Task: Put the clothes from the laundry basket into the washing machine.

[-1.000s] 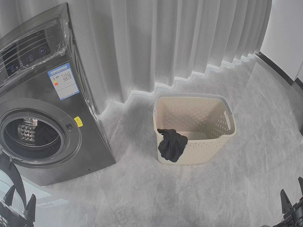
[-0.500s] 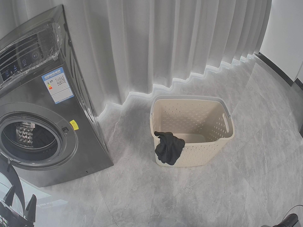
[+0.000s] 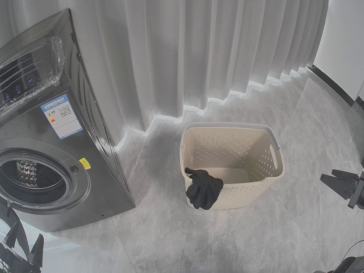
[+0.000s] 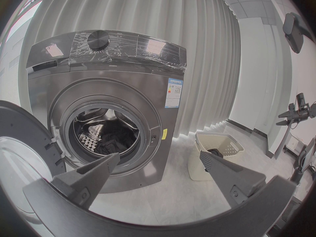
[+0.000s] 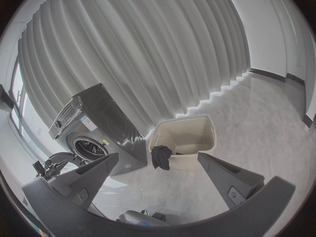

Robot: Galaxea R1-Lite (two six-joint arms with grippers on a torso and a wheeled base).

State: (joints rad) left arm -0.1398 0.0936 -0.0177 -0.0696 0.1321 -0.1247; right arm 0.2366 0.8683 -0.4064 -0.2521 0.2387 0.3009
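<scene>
Low in the middle of the head view, the laundry basket [image 3: 242,198] stands on the grey floor [image 3: 227,243], cream, perforated and upright. One black garment [image 3: 203,189] hangs over its near rim at the left corner, part inside and part drooping down the outer wall. The bit of the basket's bottom that can be seen looks bare.

At the left of that frame stands the washing machine [image 3: 49,133], well apart from the basket, with plastic film over its control panel and a label on its front. Its round door [image 4: 19,142] is swung open. In the left wrist view dark clothes [image 4: 112,142] lie in the drum behind the open port.

A white curtain [image 3: 189,38] hangs behind both, reaching the floor.

The left claw [image 3: 23,243] sits in the lower left corner of the head view, in front of the machine and below its port. Its fingers [image 4: 98,171] are spread wide with nothing between them.

The right claw [image 3: 327,174] is at the right edge of the head view, level with the basket and apart from it, tips turned toward the basket. Its own wrist view shows the fingers [image 5: 227,178] parted and empty, with the basket [image 5: 187,163] and the draped garment [image 5: 160,157] beyond them.
</scene>
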